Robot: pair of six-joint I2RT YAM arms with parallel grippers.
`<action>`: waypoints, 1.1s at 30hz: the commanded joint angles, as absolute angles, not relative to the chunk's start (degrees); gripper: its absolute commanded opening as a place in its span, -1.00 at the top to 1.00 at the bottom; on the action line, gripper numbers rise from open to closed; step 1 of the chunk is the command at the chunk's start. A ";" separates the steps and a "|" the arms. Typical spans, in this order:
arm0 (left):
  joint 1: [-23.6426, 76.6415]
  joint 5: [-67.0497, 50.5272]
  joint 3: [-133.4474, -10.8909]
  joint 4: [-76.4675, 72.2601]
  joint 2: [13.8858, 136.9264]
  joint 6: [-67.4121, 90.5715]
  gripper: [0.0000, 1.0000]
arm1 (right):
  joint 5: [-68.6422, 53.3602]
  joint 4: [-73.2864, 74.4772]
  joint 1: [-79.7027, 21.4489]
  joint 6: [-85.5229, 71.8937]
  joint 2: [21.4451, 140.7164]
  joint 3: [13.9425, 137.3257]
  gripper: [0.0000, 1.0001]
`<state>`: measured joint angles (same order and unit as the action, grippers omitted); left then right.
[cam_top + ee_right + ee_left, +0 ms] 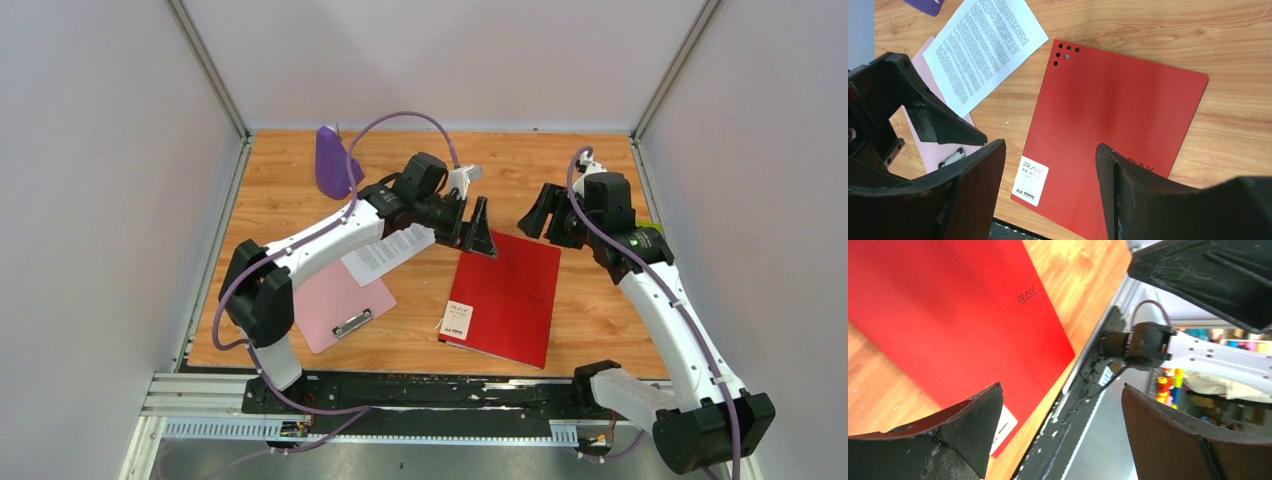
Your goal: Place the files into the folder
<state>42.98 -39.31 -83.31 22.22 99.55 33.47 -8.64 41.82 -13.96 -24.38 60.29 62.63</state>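
Nearest us, the red folder (505, 297) lies shut and flat on the table (600, 330), cover up, its white label (457, 320) at the near left corner. Nothing shows inside it, and the cover is bare apart from that label, a small printed logo and a few dots near one corner. Left of it sits the pink clipboard (335, 295), its metal clip (352, 323) at the near end.

A step further back are the files (385, 252): white printed paper resting half on the clipboard's far end and half on the wood, outside the folder and just beside its far left corner. How many sheets there are, I cannot tell.

Above that corner hangs the left gripper (472, 232), jaws spread wide, gripping nothing. The right gripper (548, 215) hovers over the folder's far edge, only part open and empty; its wrist view looks straight down on the cover.

Far back on the left stands a purple object (333, 162).
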 commanded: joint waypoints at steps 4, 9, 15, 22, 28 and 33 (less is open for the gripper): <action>40.97 -19.70 -81.68 35.61 91.30 22.28 -0.89 | -10.98 41.50 -20.51 -22.95 64.48 57.93 -0.26; 39.39 -5.18 -74.25 38.24 81.27 20.13 -1.00 | -8.04 37.66 -32.68 -24.21 68.80 53.22 -0.14; 39.29 10.36 -67.90 42.85 68.76 17.84 -1.00 | -10.83 32.40 -42.99 -31.05 73.42 46.04 0.06; 39.29 22.86 -60.19 40.63 56.34 14.78 -1.00 | -13.40 26.18 -55.20 -40.53 78.04 41.65 0.23; 39.29 26.73 -56.25 38.54 50.62 14.30 -1.00 | -10.20 22.11 -58.97 -43.65 81.79 39.97 0.33; 39.29 25.58 -55.96 38.98 51.64 13.47 -1.00 | 2.98 25.91 -58.02 -41.35 85.30 41.97 0.32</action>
<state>39.20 24.23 -55.86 40.91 50.89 15.20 -9.45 26.04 -58.92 -41.50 83.33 40.75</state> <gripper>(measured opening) 1.000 0.337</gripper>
